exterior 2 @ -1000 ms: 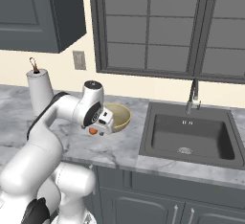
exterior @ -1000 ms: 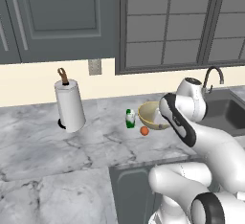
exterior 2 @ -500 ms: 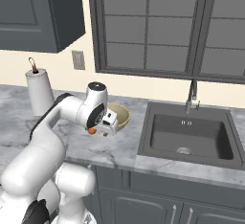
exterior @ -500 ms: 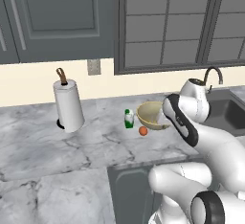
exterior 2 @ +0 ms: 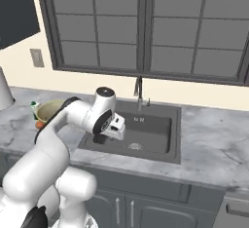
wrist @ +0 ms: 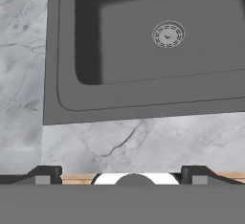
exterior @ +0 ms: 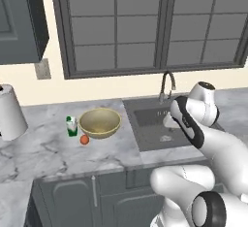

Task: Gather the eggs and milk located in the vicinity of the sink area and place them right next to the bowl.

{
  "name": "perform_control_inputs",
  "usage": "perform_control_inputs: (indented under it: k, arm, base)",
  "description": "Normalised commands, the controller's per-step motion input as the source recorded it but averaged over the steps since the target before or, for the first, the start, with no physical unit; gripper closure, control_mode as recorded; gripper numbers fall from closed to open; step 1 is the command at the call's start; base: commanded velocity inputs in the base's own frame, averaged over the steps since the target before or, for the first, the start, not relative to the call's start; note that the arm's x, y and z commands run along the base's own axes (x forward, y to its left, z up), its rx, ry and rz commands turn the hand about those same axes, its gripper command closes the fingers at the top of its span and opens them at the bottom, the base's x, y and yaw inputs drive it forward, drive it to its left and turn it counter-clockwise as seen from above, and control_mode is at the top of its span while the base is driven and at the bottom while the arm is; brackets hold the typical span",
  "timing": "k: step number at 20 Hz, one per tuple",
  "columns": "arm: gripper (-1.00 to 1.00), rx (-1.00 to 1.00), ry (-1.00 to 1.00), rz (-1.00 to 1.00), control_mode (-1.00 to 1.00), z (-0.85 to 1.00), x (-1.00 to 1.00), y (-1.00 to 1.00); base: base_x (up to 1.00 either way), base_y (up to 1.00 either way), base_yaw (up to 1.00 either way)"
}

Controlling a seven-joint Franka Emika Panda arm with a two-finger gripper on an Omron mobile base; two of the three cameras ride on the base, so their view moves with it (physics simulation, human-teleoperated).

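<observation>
The milk [exterior: 71,125], a small white carton with a green band, stands on the marble surface [exterior: 43,153] just left of the bowl [exterior: 100,122], and one orange-brown egg [exterior: 84,139] lies just beside the bowl's near-left rim; in the right base view the same group sits at the far left, the egg [exterior 2: 39,123] half hidden behind the arm. A second egg may be tucked out of sight, but it cannot be made out. What has changed is the viewpoint: a second ago the bowl group sat in front of the arm, and now both base views have shifted along the surface so the sink [exterior: 156,124] is centred, which reads as the base driving rather than the things moving. The gripper [exterior 2: 115,127] hangs over the sink's near-left edge, fingers apart with nothing between them, and the hand view looks down on the basin [wrist: 158,41] and drain [wrist: 168,34]. That suggests a search near the sink for the remaining egg.
</observation>
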Motion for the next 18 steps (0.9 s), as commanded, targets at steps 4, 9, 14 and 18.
perform_control_inputs:
  k: [4,9,14,18]
  arm:
    - [-1.0,0.0,0.0,0.0,1.0,0.0,0.0,0.0]
    - [-1.0,0.0,0.0,0.0,1.0,0.0,0.0,0.0]
    - [-1.0,0.0,0.0,0.0,1.0,0.0,0.0,0.0]
    - [-1.0,0.0,0.0,0.0,1.0,0.0,0.0,0.0]
  base:
    - [0.25,-1.0,0.04]
    - [0.24,-1.0,0.05]
    - [0.26,-1.0,0.04]
    - [0.22,-1.0,0.05]
